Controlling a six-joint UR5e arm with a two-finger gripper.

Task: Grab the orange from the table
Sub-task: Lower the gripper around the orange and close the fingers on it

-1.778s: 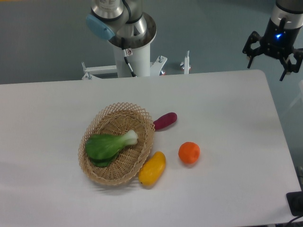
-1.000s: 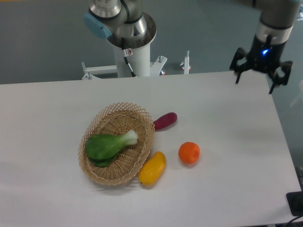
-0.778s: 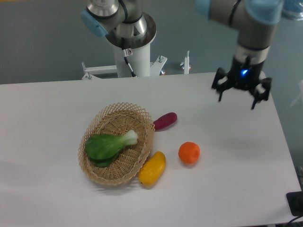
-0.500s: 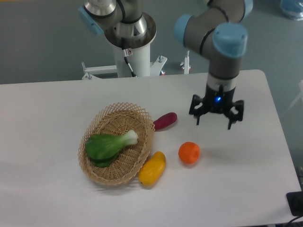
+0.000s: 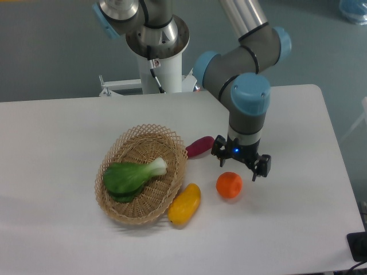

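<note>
The orange (image 5: 229, 185), small, round and bright, lies on the white table (image 5: 287, 229) to the right of the basket. My gripper (image 5: 240, 165) hangs just above and slightly behind it, fingers spread open and pointing down, with nothing between them. Its fingertips do not touch the fruit. The arm reaches in from the back of the table.
A wicker basket (image 5: 142, 173) holding a green bok choy (image 5: 131, 176) sits left of centre. A yellow mango-like fruit (image 5: 184, 203) lies against its front right rim. A purple oblong vegetable (image 5: 199, 146) lies behind the orange, close to my gripper.
The gripper has swept in from the far right rear corner, moving left and forward and coming down to just above the orange. It stayed open. The objects have not moved.
</note>
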